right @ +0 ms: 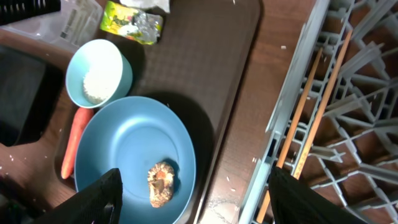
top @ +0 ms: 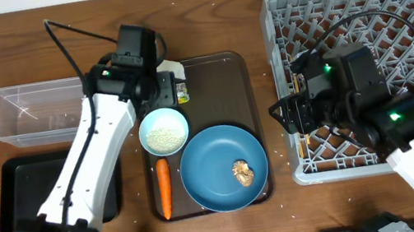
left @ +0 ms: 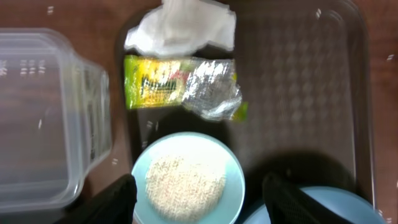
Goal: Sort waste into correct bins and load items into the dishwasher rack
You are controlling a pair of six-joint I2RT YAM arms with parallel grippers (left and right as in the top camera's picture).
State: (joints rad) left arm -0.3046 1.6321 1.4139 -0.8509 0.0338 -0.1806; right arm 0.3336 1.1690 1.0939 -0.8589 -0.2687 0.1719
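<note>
The crumpled white tissue [left: 183, 28] and the yellow-green packet [left: 180, 87] lie at the far left of the brown serving tray [top: 219, 89]. A small pale bowl [top: 164, 131] holds rice grains [left: 185, 185]. The blue plate [top: 218, 160] carries the brown food lump [top: 243, 173]. The carrot [top: 164, 188] lies left of the plate. My left gripper [left: 196, 205] is open and empty above the bowl, just short of the packet. My right gripper [right: 199, 205] is open and empty over the gap between the plate [right: 134, 152] and the grey rack [top: 374, 64]. A white cup is in the rack.
The clear tub [top: 31, 110] stands left of the serving tray, with the black tray [top: 24, 195] in front of it. Two thin brown sticks [right: 298, 124] lie in the rack's near-left cells. Loose rice grains dot the wooden table.
</note>
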